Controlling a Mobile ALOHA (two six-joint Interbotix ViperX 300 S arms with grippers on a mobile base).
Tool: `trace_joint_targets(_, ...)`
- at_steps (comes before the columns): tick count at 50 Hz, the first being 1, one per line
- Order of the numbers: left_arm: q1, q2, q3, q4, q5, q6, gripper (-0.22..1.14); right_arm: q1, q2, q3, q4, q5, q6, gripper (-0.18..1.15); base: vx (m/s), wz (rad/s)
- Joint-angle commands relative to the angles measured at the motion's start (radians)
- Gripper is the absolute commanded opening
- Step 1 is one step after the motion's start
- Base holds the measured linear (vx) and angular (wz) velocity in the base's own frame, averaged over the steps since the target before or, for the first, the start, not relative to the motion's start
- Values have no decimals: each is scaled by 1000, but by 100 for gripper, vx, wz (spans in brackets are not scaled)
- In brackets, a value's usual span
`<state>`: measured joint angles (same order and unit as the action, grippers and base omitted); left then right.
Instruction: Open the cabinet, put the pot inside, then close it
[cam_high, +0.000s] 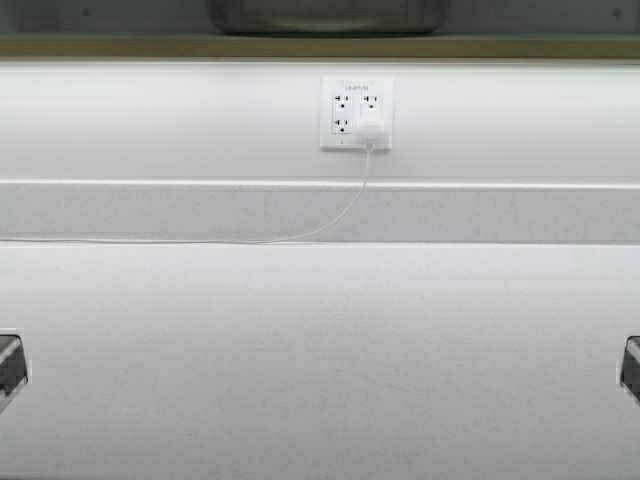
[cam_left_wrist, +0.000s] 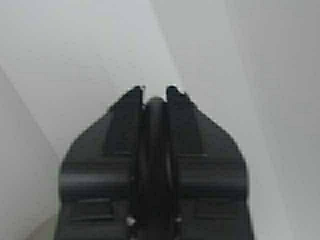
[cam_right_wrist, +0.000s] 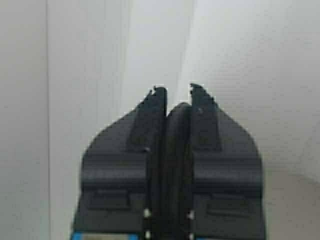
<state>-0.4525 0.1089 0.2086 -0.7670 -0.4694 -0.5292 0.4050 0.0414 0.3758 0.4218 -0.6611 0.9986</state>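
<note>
A white square wall socket (cam_high: 356, 113) sat in the middle of a smooth white wall (cam_high: 150, 120). A white plug (cam_high: 371, 133) was stuck in it, and a thin white cord (cam_high: 330, 222) curved down and off to the left. Right above the socket, the round grey pot (cam_high: 325, 15) stood on the cabinet's (cam_high: 320, 46) pale wood bottom edge. Far below the socket, the left gripper (cam_left_wrist: 156, 92) and right gripper (cam_right_wrist: 177, 92) were black and bumpy. Their jaws were squeezed nearly together, holding nothing.
</note>
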Motion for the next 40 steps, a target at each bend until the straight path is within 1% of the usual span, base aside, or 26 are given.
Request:
trace_joint_targets(1,-109,-17,-2,21,18,-72,8,91,-8,-41,-43,9,28,23,0,0)
trace_joint_targets(4,-112,-26,12,23,-21,-91,16,91,-8,-41,-43,8,28,45,0,0)
trace_joint_targets(9,-115,-44,46,28,-129,-127,51,91,-9,-37,-40,-11,35,88,0,0)
trace_joint_targets(11,-115,-49,57,28,-161,-141,66,91,-9,-37,-35,-14,44,102,0,0)
trace_joint_targets(12,-115,-52,63,28,-175,-149,74,91,-9,-35,-31,-14,43,106,0,0)
trace_joint_targets(14,-115,-52,69,28,-195,-161,88,91,-9,-35,-17,-18,40,107,0,0)
trace_joint_targets(16,-110,-54,77,28,-204,-178,100,91,-9,-34,-2,-18,34,105,0,0)
trace_joint_targets(18,-110,-54,78,28,-210,-190,106,91,-6,-37,5,-18,25,103,0,0)
trace_joint_targets(24,-109,-51,89,28,-232,-216,102,78,-8,-34,11,-20,25,104,0,-1)
trace_joint_targets(30,-104,-60,121,28,-293,-225,102,51,-23,2,11,-20,23,104,0,0)
trace_joint_targets(40,-37,-121,219,25,-327,-239,102,-20,-71,91,3,-20,20,104,0,0)
